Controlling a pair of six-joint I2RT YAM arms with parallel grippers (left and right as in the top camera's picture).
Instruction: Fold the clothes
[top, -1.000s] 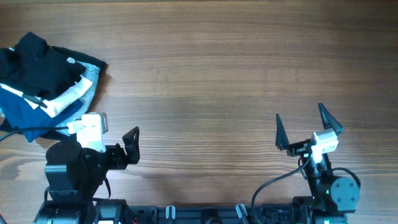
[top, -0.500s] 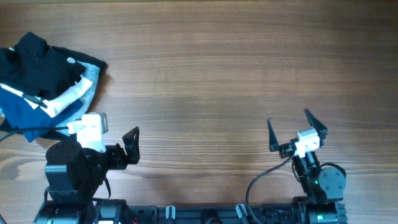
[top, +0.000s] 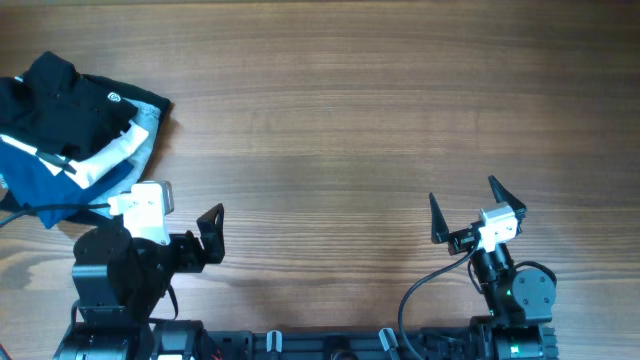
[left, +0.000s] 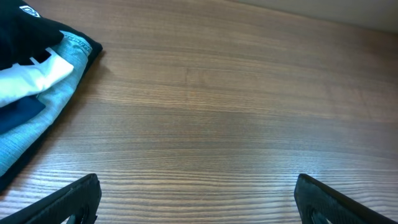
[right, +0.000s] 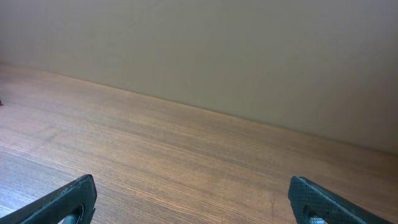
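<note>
The black T-shirt (top: 60, 100) lies crumpled on top of a pile of clothes at the table's far left, its small round white logo facing up. Its edge also shows in the left wrist view (left: 18, 28) at the top left. My left gripper (top: 205, 238) is open and empty near the front edge, to the right of and in front of the pile; its jaws (left: 196, 199) frame bare wood. My right gripper (top: 465, 205) is open and empty at the front right, far from the shirt; its jaws (right: 193, 199) also frame bare wood.
Under the black shirt lie a white garment (top: 110, 155), a blue one (top: 35, 180) and a grey one (left: 46, 109). The wooden table (top: 350, 110) stretches to the right. A plain wall (right: 217, 50) stands behind the table's far edge.
My right arm has drawn back toward the front edge and a little to the left, then settled. The left arm and the clothes have not moved.
</note>
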